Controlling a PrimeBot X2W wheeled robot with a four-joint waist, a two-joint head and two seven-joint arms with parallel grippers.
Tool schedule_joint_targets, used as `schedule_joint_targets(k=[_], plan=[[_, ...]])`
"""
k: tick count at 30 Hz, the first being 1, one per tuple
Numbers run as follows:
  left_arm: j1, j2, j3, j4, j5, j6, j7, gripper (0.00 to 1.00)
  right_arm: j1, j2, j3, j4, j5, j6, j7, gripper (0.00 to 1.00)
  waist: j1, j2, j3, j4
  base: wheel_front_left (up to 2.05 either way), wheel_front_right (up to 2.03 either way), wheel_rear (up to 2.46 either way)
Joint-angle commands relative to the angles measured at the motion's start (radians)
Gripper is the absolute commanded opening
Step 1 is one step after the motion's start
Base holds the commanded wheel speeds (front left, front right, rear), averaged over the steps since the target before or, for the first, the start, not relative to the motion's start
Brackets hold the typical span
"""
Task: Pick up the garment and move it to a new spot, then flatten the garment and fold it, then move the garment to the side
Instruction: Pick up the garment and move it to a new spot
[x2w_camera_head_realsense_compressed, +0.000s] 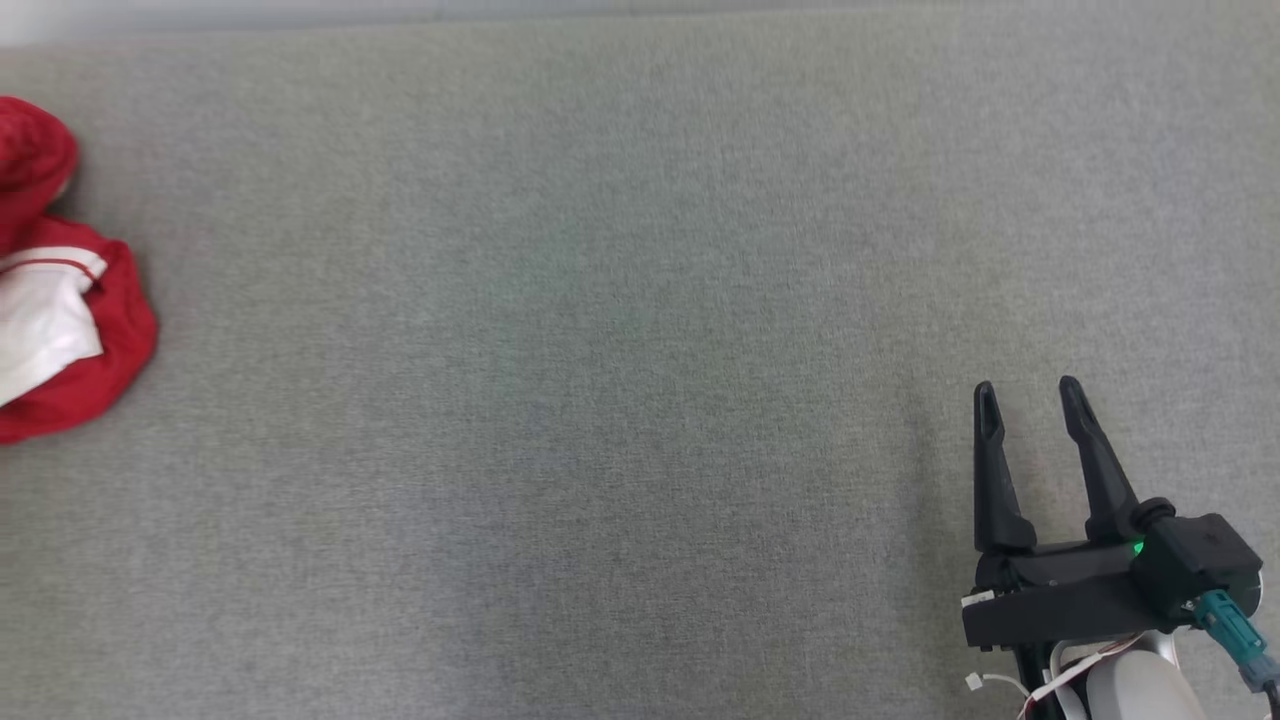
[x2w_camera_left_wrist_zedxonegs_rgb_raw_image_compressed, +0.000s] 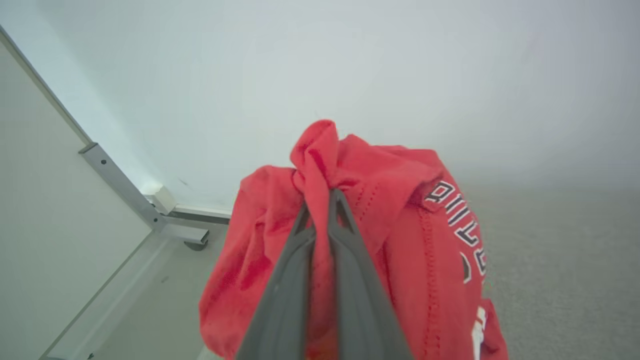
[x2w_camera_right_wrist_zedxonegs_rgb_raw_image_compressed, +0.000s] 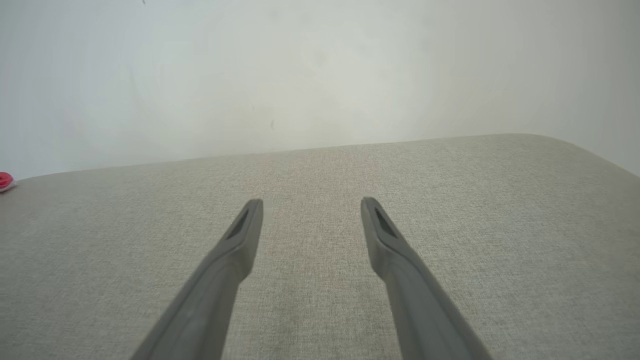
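Observation:
The garment (x2w_camera_head_realsense_compressed: 70, 330) is a crumpled red piece with a white panel, lying at the far left edge of the grey surface in the head view. In the left wrist view my left gripper (x2w_camera_left_wrist_zedxonegs_rgb_raw_image_compressed: 320, 200) is shut on a bunched fold of the red garment (x2w_camera_left_wrist_zedxonegs_rgb_raw_image_compressed: 400, 225), which carries white lettering and drapes around the fingers (x2w_camera_left_wrist_zedxonegs_rgb_raw_image_compressed: 350, 280). My right gripper (x2w_camera_head_realsense_compressed: 1030, 395) rests open at the lower right of the head view, far from the cloth. Its fingers (x2w_camera_right_wrist_zedxonegs_rgb_raw_image_compressed: 235, 240) stand apart over bare fabric, with a sliver of the red garment (x2w_camera_right_wrist_zedxonegs_rgb_raw_image_compressed: 6, 181) at the far left.
The grey fabric surface (x2w_camera_head_realsense_compressed: 620, 350) stretches wide between the garment and my right gripper. A pale wall (x2w_camera_right_wrist_zedxonegs_rgb_raw_image_compressed: 300, 75) runs behind its far edge. A metal frame leg (x2w_camera_left_wrist_zedxonegs_rgb_raw_image_compressed: 125, 190) and a pale panel stand to the left in the left wrist view.

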Motion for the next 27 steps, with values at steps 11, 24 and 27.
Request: schedule_joint_targets(k=[11,24,27], plan=[[-0.099,0.020,-0.045,-0.260,0.045,0.010,-0.014,0.00,0.034,-0.002,0.021,0.026,0.059,-0.002,-0.003,1.00,0.0000,0.0000,-0.101,-0.010,0.00,0.00,0.00],[-0.188,-0.129,-0.185,-0.582,0.053,0.041,0.127,0.00,0.064,-0.002,0.048,0.046,0.120,-0.002,-0.003,1.00,0.0000,0.0000,-0.166,-0.145,0.00,0.00,0.00],[-0.191,-0.172,-0.224,-0.613,0.053,0.043,0.145,0.00,0.063,-0.002,0.057,0.049,0.129,-0.002,-0.003,1.00,0.0000,0.0000,-0.172,-0.193,0.00,0.00,0.00]])
